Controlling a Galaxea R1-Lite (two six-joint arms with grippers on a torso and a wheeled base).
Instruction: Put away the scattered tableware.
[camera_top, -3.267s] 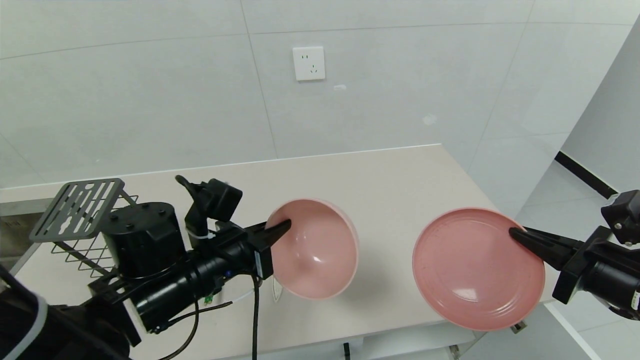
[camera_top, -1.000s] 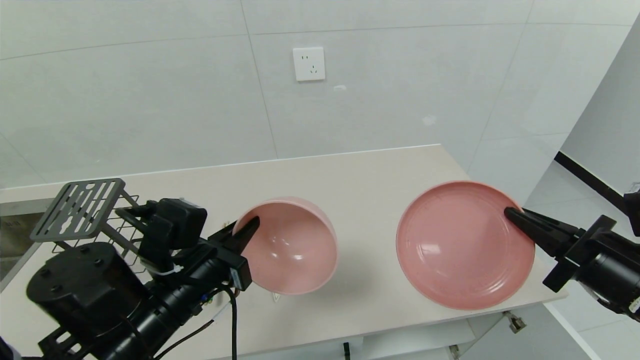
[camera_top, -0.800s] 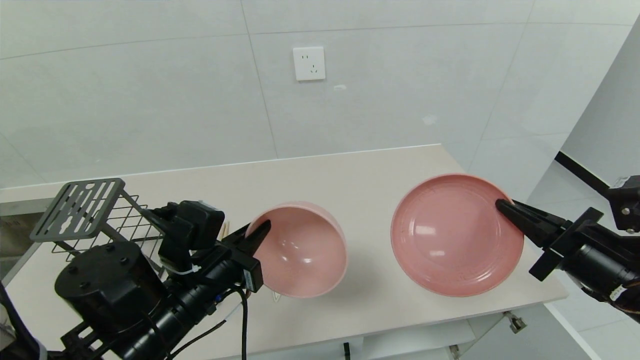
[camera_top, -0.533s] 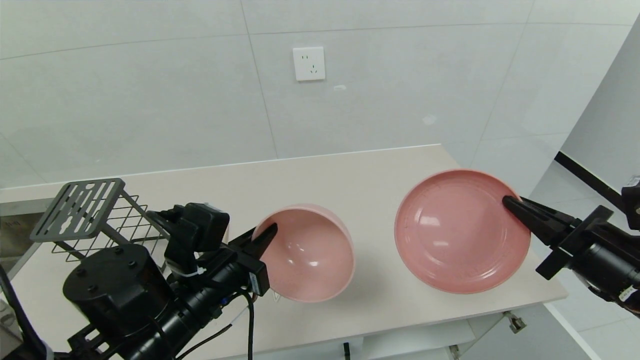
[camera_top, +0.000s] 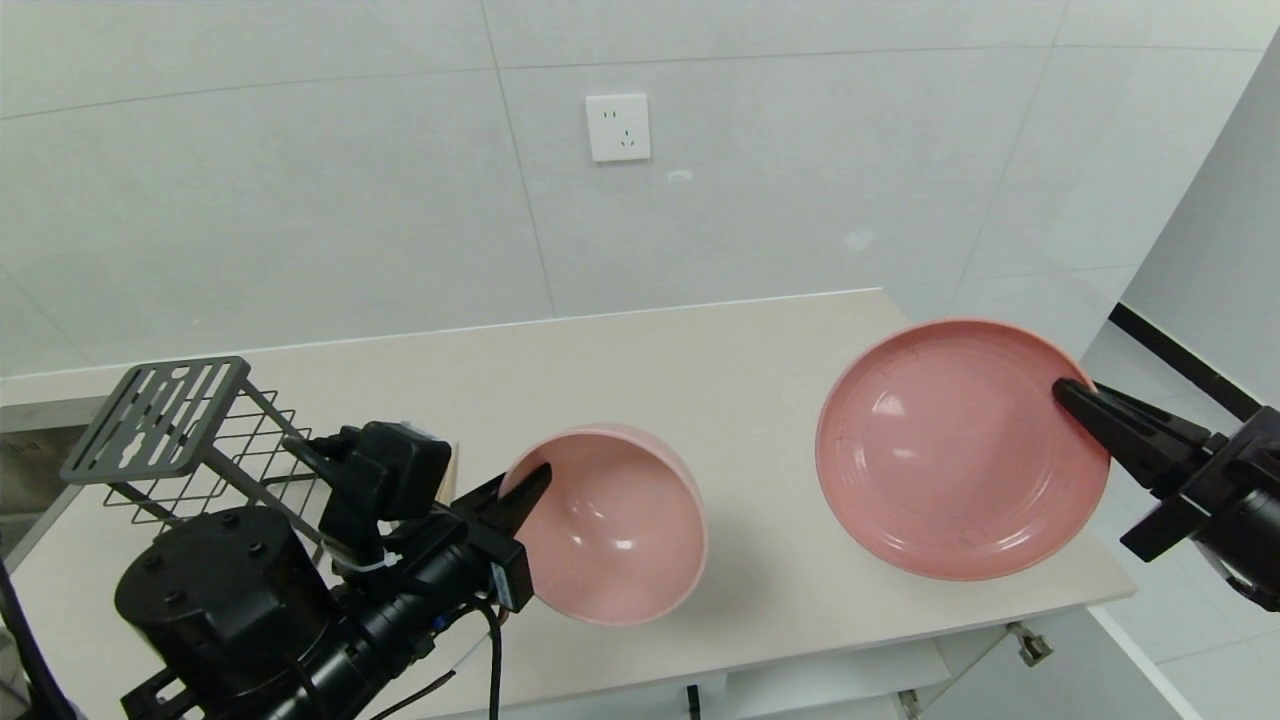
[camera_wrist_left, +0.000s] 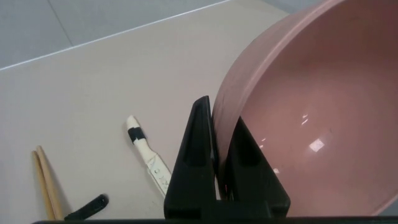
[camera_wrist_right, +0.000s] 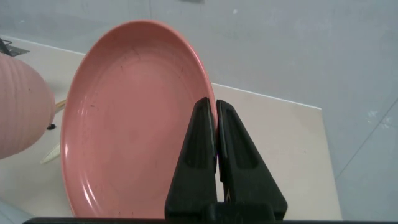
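A pink bowl (camera_top: 610, 525) hangs tilted over the table's front, with my left gripper (camera_top: 530, 480) shut on its near rim. In the left wrist view the fingers (camera_wrist_left: 200, 134) pinch the bowl's wall (camera_wrist_left: 311, 112). Below it on the table lie wooden chopsticks (camera_wrist_left: 46, 180) and a white utensil with a black band (camera_wrist_left: 148, 158). A pink plate (camera_top: 950, 450) is held tilted over the table's right end by my right gripper (camera_top: 1070, 392), shut on its right rim. The right wrist view shows that gripper (camera_wrist_right: 216, 115) clamping the plate's edge (camera_wrist_right: 130, 124), with the bowl (camera_wrist_right: 22, 112) farther off.
A black wire rack (camera_top: 170, 420) with a slotted top stands at the left end of the beige table (camera_top: 700, 360). The table's right edge (camera_top: 1000, 400) drops off under the plate. A tiled wall with a socket (camera_top: 617, 127) runs behind.
The plate and the right gripper have moved to the right and slightly up. The bowl and the left gripper have moved a little toward the table's front.
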